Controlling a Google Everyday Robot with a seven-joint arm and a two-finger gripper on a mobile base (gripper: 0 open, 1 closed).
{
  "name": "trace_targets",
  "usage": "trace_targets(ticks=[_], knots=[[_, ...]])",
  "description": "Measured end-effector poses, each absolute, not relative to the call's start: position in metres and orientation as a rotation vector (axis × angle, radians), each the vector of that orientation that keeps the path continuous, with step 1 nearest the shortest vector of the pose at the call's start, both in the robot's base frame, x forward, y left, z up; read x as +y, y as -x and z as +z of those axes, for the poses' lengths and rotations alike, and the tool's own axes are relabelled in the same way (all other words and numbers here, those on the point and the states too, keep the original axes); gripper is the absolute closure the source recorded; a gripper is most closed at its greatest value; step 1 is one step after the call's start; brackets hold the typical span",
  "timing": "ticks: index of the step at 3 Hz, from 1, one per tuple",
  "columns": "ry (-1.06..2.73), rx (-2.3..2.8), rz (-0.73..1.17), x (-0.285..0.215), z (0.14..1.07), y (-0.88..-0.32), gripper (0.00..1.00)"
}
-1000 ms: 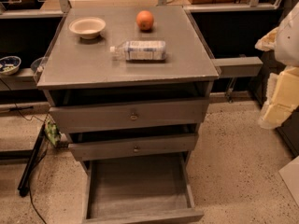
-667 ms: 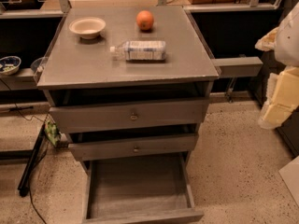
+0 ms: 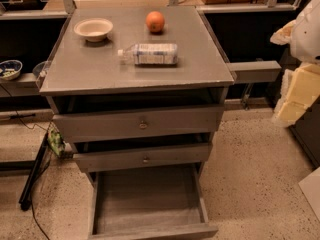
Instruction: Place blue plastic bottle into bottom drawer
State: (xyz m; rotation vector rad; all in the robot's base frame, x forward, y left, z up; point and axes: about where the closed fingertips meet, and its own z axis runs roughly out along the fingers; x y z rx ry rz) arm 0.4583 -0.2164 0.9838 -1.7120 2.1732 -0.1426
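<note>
The blue plastic bottle [image 3: 149, 54] lies on its side near the middle of the grey cabinet top [image 3: 100, 74], white cap pointing left. The bottom drawer [image 3: 147, 204] is pulled out at floor level and shows a bare grey tray. The two upper drawers [image 3: 142, 125] with small knobs are pushed in or nearly so. My gripper [image 3: 297, 96] is the cream-coloured part at the right edge of the view. It hangs beside the cabinet, above the top's level and well to the right of the bottle, holding nothing that I can see.
A white bowl [image 3: 93, 29] stands at the back left of the top and an orange [image 3: 155, 21] at the back middle. Dark shelving runs behind and beside the cabinet. A black cable [image 3: 32, 184] lies on the speckled floor at the left.
</note>
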Motion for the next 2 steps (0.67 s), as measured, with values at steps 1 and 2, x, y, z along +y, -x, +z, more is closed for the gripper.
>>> trace_targets(ticks=[1,2], knots=[[1.746,2.106,-0.079,-0.21,0.981,-0.486,0.0],[1.816,1.999,0.075,-0.184,0.966,-0.527,0.0]])
